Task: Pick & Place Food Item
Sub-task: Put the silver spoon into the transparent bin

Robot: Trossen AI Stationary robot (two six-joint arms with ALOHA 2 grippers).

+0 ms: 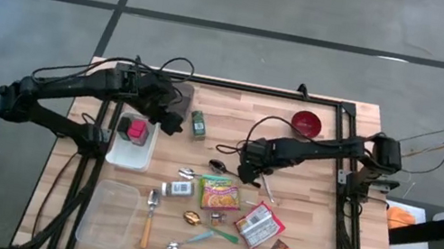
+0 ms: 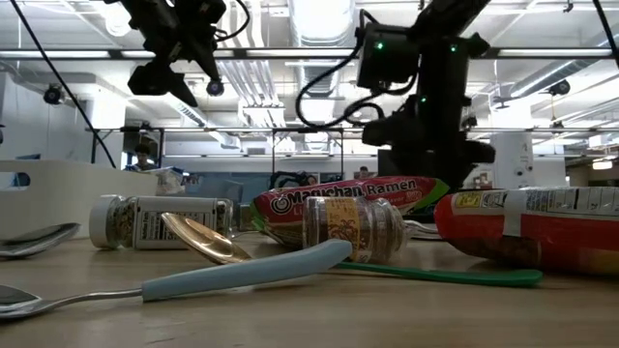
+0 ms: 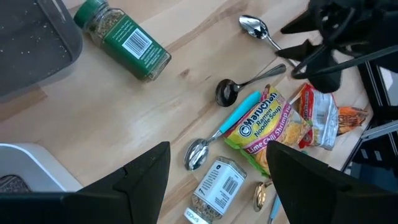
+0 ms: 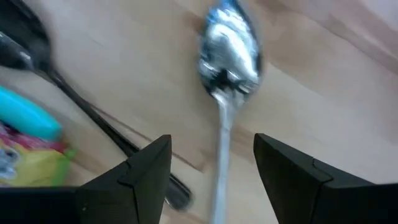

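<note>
Right gripper [image 4: 211,171]: fingers apart, empty | silver spoon [image 4: 229,59]: on table, directly ahead between fingers | ramen packet [image 1: 220,194]: beside gripper.

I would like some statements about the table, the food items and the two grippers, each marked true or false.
1. The dark red bowl stands near the table's far edge. True.
2. The right gripper grips the silver metal spoon. False: its fingers are open, with the spoon's handle between them, ungrasped.
3. The green-labelled spice jar lies on its side on the wooden table. True.
4. The yellow-green Maruchan ramen packet lies inside the clear plastic container. False: it lies on the table.
5. The left gripper holds a jar. False: it is open, holding nothing.
</note>
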